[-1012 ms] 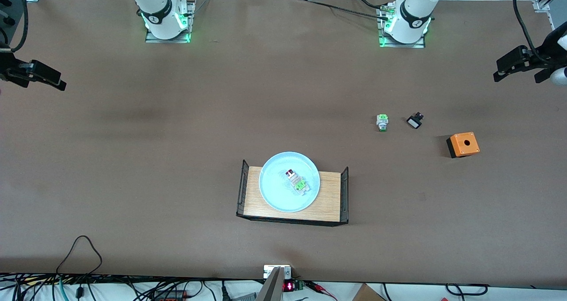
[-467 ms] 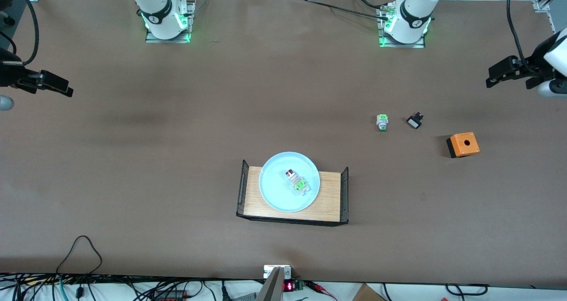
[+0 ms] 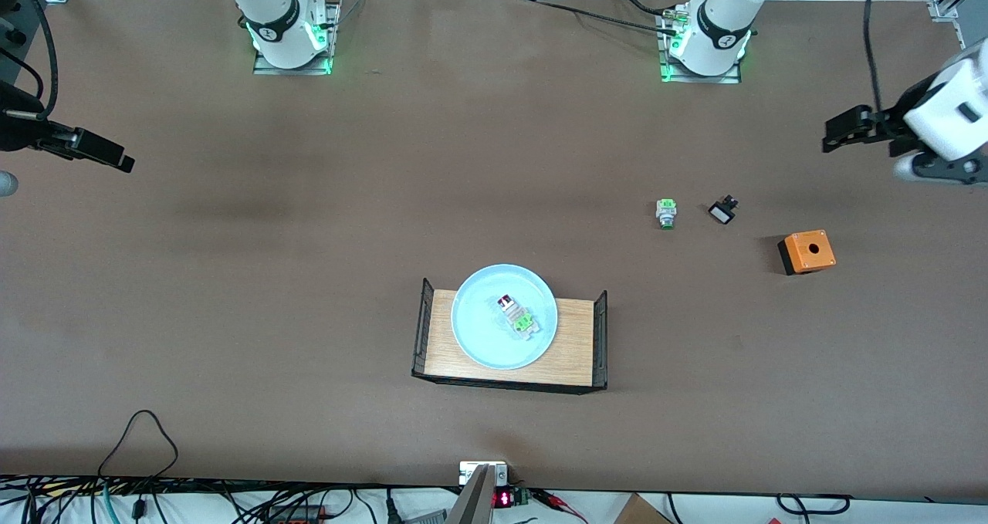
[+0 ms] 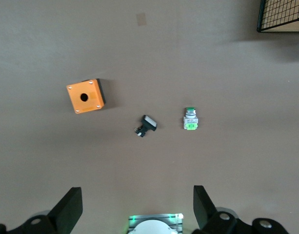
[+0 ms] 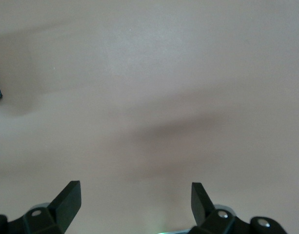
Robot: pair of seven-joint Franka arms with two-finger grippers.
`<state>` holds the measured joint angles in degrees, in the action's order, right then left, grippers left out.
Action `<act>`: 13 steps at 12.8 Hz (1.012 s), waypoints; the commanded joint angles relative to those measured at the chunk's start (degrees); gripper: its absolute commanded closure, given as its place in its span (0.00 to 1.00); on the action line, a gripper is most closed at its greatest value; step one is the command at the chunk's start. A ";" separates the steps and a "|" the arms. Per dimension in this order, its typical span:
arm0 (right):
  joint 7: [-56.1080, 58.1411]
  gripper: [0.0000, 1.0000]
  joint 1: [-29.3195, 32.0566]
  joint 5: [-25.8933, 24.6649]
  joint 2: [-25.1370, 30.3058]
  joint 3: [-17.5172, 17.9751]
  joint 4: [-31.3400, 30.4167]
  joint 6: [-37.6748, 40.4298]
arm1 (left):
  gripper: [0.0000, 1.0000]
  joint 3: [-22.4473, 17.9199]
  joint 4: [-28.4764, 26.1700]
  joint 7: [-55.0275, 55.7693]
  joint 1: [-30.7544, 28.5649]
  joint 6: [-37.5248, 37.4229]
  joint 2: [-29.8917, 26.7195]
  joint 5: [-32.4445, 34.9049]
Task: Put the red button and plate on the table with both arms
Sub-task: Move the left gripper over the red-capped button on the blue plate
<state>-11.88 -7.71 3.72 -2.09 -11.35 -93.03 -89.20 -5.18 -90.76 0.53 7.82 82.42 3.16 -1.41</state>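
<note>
Both empty, jaws wide: left end effector (image 3: 837, 132) over desk (image 3: 309, 277) near orange box (image 3: 806, 251); right end effector (image 3: 108, 156) well apart from plate (image 3: 478, 339) holding red button (image 3: 507, 303).

Non-task clutter, toward left arm's end plus mid-table

Green-capped switch (image 3: 666, 214) just beside small black-and-white switch (image 3: 723, 211), apart; orange box (image 3: 806, 251) with a round hole on top, nearer the front camera than both. Light-wood platform (image 3: 575, 346) with black mesh ends mid-table. Cables (image 3: 139, 451) along the table's near edge.
</note>
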 commanded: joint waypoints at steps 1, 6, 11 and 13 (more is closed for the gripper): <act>-2.89 0.00 -1.34 0.58 -0.28 0.01 0.66 0.96 | 0.00 -0.36 6.18 9.79 5.43 -1.30 6.22 -2.54; -1.92 0.00 -1.25 -0.30 -1.51 -0.08 0.66 0.78 | 0.00 -0.36 26.22 35.81 15.28 -1.21 23.09 -4.75; -2.01 0.00 -1.69 -0.03 -1.42 0.01 0.31 0.08 | 0.00 -0.36 31.09 55.08 22.32 11.95 31.72 -6.41; -2.01 0.00 -2.48 -0.03 -1.51 0.01 0.31 0.08 | 0.00 -0.36 31.17 58.69 23.99 16.86 33.92 -6.68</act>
<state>-13.47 -9.36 3.68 -3.77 -11.34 -93.04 -89.19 -4.50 -62.63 55.95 30.46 96.79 34.29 -6.48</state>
